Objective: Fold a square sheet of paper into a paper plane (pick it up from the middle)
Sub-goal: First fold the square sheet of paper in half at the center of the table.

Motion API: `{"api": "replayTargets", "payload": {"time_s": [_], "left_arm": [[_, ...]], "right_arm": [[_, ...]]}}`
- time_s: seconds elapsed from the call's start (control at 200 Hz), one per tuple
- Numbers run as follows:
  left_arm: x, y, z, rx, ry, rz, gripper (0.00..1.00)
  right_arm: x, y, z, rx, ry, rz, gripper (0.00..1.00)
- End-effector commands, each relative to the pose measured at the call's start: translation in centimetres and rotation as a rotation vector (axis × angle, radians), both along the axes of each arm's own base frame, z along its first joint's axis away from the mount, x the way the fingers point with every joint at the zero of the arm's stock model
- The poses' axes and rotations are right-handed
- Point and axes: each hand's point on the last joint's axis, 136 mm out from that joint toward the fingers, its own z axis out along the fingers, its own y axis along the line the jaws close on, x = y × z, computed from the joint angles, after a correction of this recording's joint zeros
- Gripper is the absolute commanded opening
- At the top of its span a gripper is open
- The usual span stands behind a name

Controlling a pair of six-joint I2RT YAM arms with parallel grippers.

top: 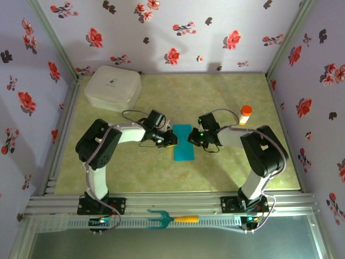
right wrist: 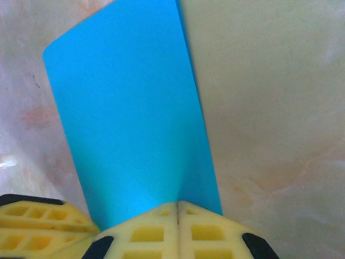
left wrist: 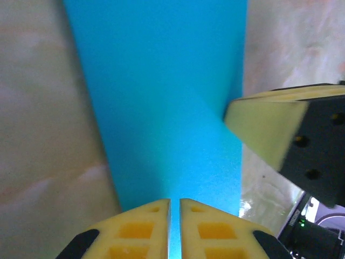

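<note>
two robot arms: the left arm [top: 99, 148] and the right arm [top: 264, 154]. two grippers: the left gripper [top: 169, 140] and the right gripper [top: 192, 137]. one square sheet of paper [top: 183, 147]. one white lidded box [top: 113, 88], far left. one orange-capped bottle [top: 246, 115], right. one teal fork-shaped tool [top: 164, 218], near.

The top external camera looks down from high behind the near edge across the whole table [top: 161, 175] toward the far wall [top: 178, 32], while each wrist camera sits very close, facing past the left gripper [left wrist: 174, 229] or right gripper [right wrist: 178, 229] onto the sheet of paper [top: 183, 143] at mid-table, which all three views share.
</note>
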Motion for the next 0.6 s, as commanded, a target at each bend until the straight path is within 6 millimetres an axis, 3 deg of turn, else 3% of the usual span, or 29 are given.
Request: {"api": "replayTargets", "payload": {"time_s": [0.0,0.07,0.15,0.38,0.47,0.595], "left_arm": [[-1.0,0.7,-2.0,0.056,0.063,-0.01,0.13],[-1.1,1.5,-2.6,0.097,0.073,0.009,0.12],[-0.8,1.6,-2.0,0.087,0.063,0.023,0.12],[1.5,-0.1,2.6,0.015,-0.019,0.021,0.14],[2.4,-0.4,2.7,0.013,-0.015,0.028,0.14],[3.0,-0.2,1.3,0.036,0.012,0.041,0.13]], "right_arm": [[-2.4,-2.6,-3.5,-0.13,0.125,-0.016,0.0],[-2.5,-2.6,-3.6,-0.13,0.129,-0.015,0.0],[-2.5,-2.6,-3.6,-0.132,0.129,-0.012,0.0],[-2.4,-2.6,-3.4,-0.136,0.122,-0.006,0.0],[-2.4,-2.6,-3.4,-0.135,0.121,-0.007,0.0],[-2.4,-2.7,-3.4,-0.137,0.12,-0.009,0.0]]}}
